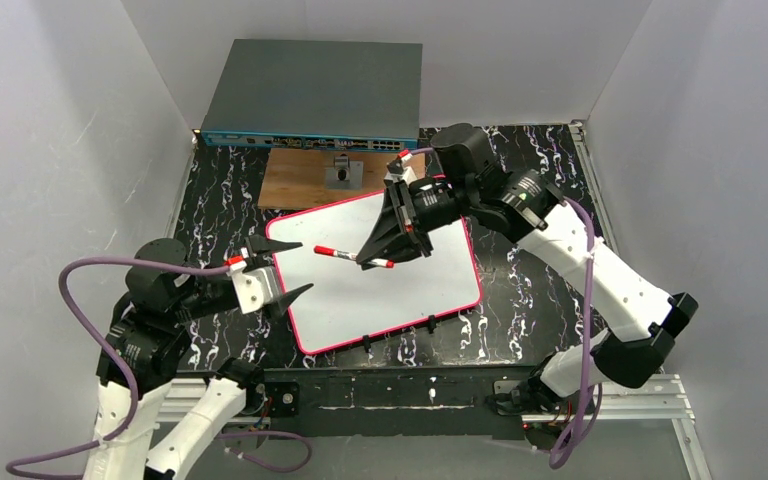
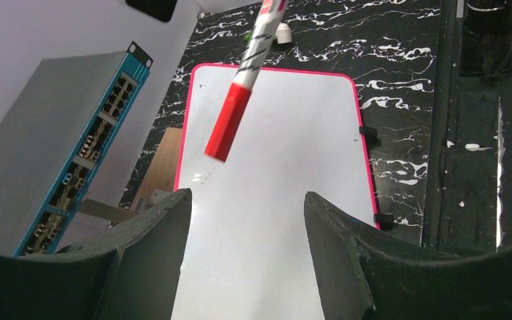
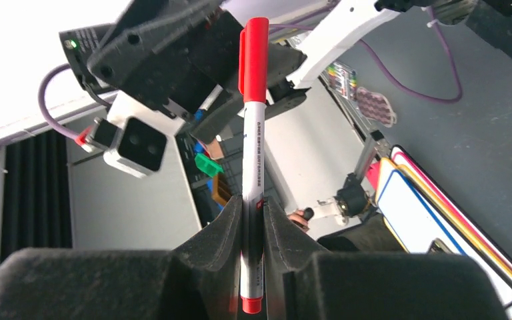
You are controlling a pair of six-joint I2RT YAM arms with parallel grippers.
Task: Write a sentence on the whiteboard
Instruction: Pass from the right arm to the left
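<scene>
Two arms are meeting over one marker (image 1: 345, 253), and the step in hand is looking like uncapping rather than writing. Nearest, the left jaws are standing well apart with nothing between them, hovering at the left edge of the whiteboard (image 1: 400, 290) and facing the marker's red cap (image 2: 228, 123). The cap is hanging just ahead of them, not yet inside the gap.

The next move is probably calling for the left jaws to be lining up on that cap, closing squarely around it and pulling along the marker's axis while the other arm is holding firm. A skewed pull is risking a twist of the pen in its grip.

The whiteboard is lying flat and slightly askew on the black marbled counter (image 1: 540, 300), its pink-red rim showing all round and its black clips sitting on the near long edge. Its white face is showing blank; no sentence is appearing on it.

Farther back, the right jaws are clamping the marker's barrel and holding it roughly level above the whiteboard. Beyond them, a wooden board (image 1: 295, 185) and a grey network switch (image 1: 310, 90) are sitting against the far wall.
</scene>
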